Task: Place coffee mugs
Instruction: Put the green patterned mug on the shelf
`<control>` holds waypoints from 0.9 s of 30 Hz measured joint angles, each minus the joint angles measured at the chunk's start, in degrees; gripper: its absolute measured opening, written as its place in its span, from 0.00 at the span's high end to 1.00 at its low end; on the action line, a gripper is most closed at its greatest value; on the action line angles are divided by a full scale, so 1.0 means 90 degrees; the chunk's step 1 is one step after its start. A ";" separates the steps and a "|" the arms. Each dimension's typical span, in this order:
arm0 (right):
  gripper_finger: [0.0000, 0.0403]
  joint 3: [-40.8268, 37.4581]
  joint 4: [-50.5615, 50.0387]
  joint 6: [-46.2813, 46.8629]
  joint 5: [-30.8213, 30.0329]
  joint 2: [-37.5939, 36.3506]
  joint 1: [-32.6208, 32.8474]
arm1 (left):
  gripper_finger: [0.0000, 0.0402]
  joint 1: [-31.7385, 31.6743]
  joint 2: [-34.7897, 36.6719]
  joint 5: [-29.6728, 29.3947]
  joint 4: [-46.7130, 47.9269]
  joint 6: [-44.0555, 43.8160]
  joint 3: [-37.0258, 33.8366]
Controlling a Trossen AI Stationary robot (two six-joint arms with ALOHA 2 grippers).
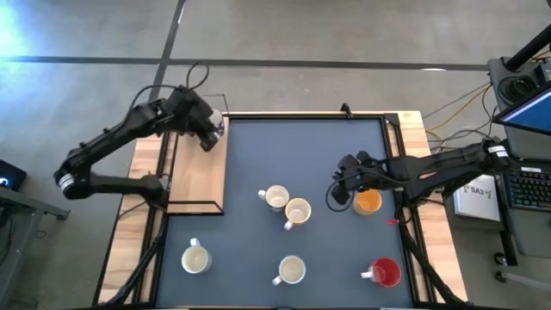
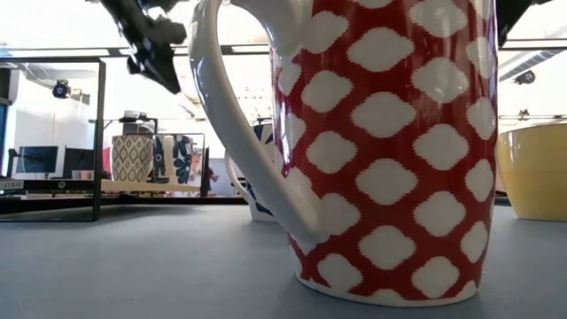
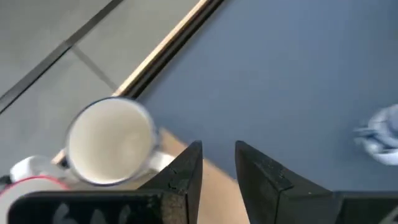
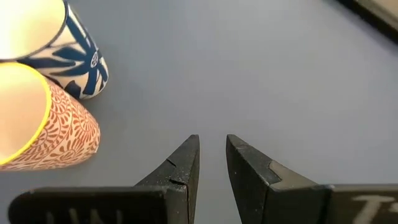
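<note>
Blue mat [image 1: 258,155], left gripper [image 1: 209,131] jaws slightly parted, empty, right gripper [image 1: 342,191] likewise beside orange mug [image 1: 368,202]

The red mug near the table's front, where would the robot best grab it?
Probably by the rim, from above: the red mug stands upright, mouth open. Its handle points toward the table's middle, so pinch the wall away from it.
</note>
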State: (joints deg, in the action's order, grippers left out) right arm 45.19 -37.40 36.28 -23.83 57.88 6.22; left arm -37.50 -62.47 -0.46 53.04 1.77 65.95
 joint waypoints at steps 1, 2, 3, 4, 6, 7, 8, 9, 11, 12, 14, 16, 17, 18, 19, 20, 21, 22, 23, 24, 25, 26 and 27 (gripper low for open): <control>0.83 -0.0013 0.0006 -0.0024 -0.0045 -0.0137 0.0000 | 0.81 0.0152 0.0125 0.0002 0.0011 -0.0106 0.0000; 0.83 -0.0037 0.0008 -0.0039 -0.0054 -0.0280 0.0001 | 0.81 0.0319 0.0240 0.0002 0.0032 -0.0232 0.0000; 0.83 -0.0071 0.0004 -0.0043 -0.0067 -0.0417 0.0000 | 0.81 0.0491 0.0355 0.0002 0.0066 -0.0375 0.0000; 0.83 -0.0111 0.0002 -0.0043 -0.0070 -0.0563 0.0000 | 0.81 0.0679 0.0463 0.0002 0.0099 -0.0536 0.0000; 0.83 -0.0214 0.0007 -0.0038 -0.0079 -0.0834 0.0000 | 0.81 0.1117 0.0674 -0.0001 0.0165 -0.0875 0.0000; 0.83 -0.0289 0.0018 -0.0036 -0.0078 -0.0983 0.0002 | 0.81 0.1347 0.0769 -0.0001 0.0209 -0.1065 0.0000; 0.83 -0.0376 0.0055 -0.0002 -0.0081 -0.1123 0.0002 | 0.81 0.1599 0.0850 -0.0001 0.0240 -0.1281 0.0000; 0.83 -0.0471 0.0138 0.0028 -0.0081 -0.1260 0.0002 | 0.81 0.1848 0.0919 -0.0001 0.0255 -0.1501 0.0000; 0.83 -0.0733 0.0406 0.0115 -0.0068 -0.1544 0.0002 | 0.81 0.2405 0.1022 -0.0045 0.0306 -0.1945 0.0000; 0.83 -0.0882 0.0593 0.0155 -0.0022 -0.1670 0.0002 | 0.81 0.2697 0.1051 -0.0114 0.0330 -0.2172 0.0000; 0.83 -0.1180 0.1061 0.0252 0.0079 -0.1893 0.0027 | 0.81 0.3291 0.1067 -0.0322 0.0368 -0.2644 0.0000; 0.83 -0.1475 0.1546 0.0303 0.0245 -0.2077 0.0065 | 0.81 0.3906 0.1032 -0.0504 0.0426 -0.3117 -0.0005; 0.83 -0.1625 0.1803 0.0307 0.0348 -0.2145 0.0086 | 0.81 0.4198 0.1011 -0.0555 0.0449 -0.3365 -0.0005; 0.83 -0.1754 0.2029 0.0328 0.0440 -0.2200 0.0118 | 0.81 0.4491 0.0974 -0.0585 0.0481 -0.3608 -0.0005; 0.83 -0.1892 0.2259 0.0354 0.0524 -0.2249 0.0150 | 0.81 0.4776 0.0938 -0.0622 0.0539 -0.3870 -0.0005; 0.83 -0.2003 0.2424 0.0380 0.0565 -0.2290 0.0187 | 0.81 0.5060 0.0898 -0.0656 0.0619 -0.4153 -0.0007; 0.83 -0.2109 0.2541 0.0402 0.0618 -0.2329 0.0225 | 0.81 0.5352 0.0850 -0.0700 0.0712 -0.4427 -0.0010; 0.83 -0.2196 0.2609 0.0408 0.0662 -0.2358 0.0266 | 0.81 0.5621 0.0808 -0.0747 0.0838 -0.4703 -0.0010; 0.83 -0.2270 0.2646 0.0414 0.0687 -0.2380 0.0310 | 0.81 0.5880 0.0770 -0.0813 0.1003 -0.5014 -0.0012; 0.83 -0.2341 0.2678 0.0418 0.0696 -0.2405 0.0361 | 0.81 0.6125 0.0730 -0.0861 0.1195 -0.5347 -0.0012; 0.83 -0.2390 0.2677 0.0419 0.0696 -0.2430 0.0416 | 0.81 0.6345 0.0692 -0.0874 0.1427 -0.5699 -0.0012; 0.83 -0.2437 0.2681 0.0419 0.0696 -0.2456 0.0472 | 0.81 0.6558 0.0654 -0.0881 0.1669 -0.6059 -0.0012; 0.83 -0.2469 0.2680 0.0415 0.0697 -0.2475 0.0527 | 0.81 0.6769 0.0620 -0.0893 0.1893 -0.6431 -0.0012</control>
State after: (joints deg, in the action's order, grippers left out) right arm 22.97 -13.29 40.02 -17.56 35.61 10.96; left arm 23.42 -56.89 -8.50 70.09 -56.11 65.84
